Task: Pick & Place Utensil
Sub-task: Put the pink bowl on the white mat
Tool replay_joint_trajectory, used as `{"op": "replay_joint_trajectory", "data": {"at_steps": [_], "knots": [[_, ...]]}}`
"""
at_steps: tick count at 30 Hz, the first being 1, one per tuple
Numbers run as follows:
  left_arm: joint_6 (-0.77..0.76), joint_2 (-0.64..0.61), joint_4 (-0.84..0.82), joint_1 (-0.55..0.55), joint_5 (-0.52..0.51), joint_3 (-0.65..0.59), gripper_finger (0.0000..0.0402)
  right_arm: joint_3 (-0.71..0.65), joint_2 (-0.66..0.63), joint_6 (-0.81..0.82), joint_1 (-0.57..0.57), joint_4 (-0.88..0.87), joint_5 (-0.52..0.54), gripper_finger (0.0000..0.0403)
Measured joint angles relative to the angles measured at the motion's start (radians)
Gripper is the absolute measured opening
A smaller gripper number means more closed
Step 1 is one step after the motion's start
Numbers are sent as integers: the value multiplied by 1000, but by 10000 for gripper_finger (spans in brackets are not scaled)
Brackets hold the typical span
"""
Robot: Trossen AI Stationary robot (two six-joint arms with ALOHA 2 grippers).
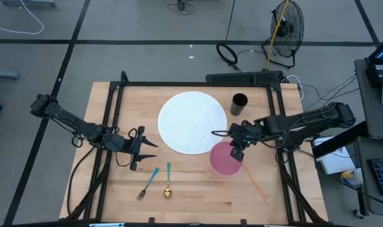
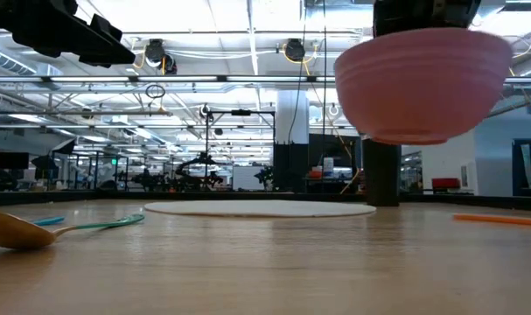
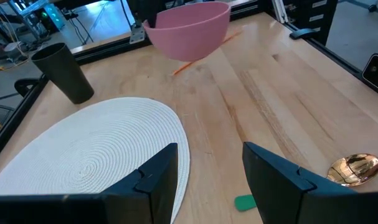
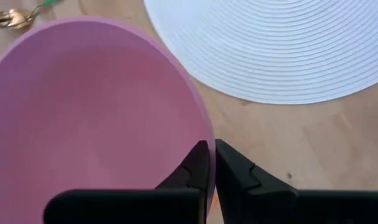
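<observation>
A pink bowl (image 1: 225, 160) hangs above the table at the right, and my right gripper (image 1: 236, 153) is shut on its rim. The low view shows the bowl (image 2: 421, 83) well clear of the wood. A gold spoon with a green handle (image 1: 168, 181) and a blue-handled fork (image 1: 148, 183) lie flat near the table's front edge. My left gripper (image 1: 146, 150) waits open above the table's left part, its fingers (image 3: 152, 177) apart with nothing between them. My right gripper pinches the bowl's rim (image 4: 207, 144), one finger inside the bowl and one outside. The fingers slant down from the table's right side. The bowl is lifted clear of the table, its opening up, nearly level.
A white round placemat (image 1: 192, 122) lies in the table's middle, with a black cup (image 1: 239, 104) standing at its far right. An orange stick (image 1: 255, 183) lies on the wood near the front right. A black frame (image 1: 178, 84) runs along the table's edges.
</observation>
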Motion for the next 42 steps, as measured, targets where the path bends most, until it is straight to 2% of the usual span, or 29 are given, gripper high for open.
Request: {"op": "replay_joint_trajectory", "data": {"at_steps": [12, 23, 42], "knots": [[2, 0, 0, 0, 0, 0, 186, 0, 0, -77, -119, 9, -3, 8], [2, 0, 0, 0, 0, 0, 186, 0, 0, -173, -200, 129, -4, 8], [3, 0, 0, 0, 0, 0, 186, 0, 31, -204, -292, 283, -1, 5]]}}
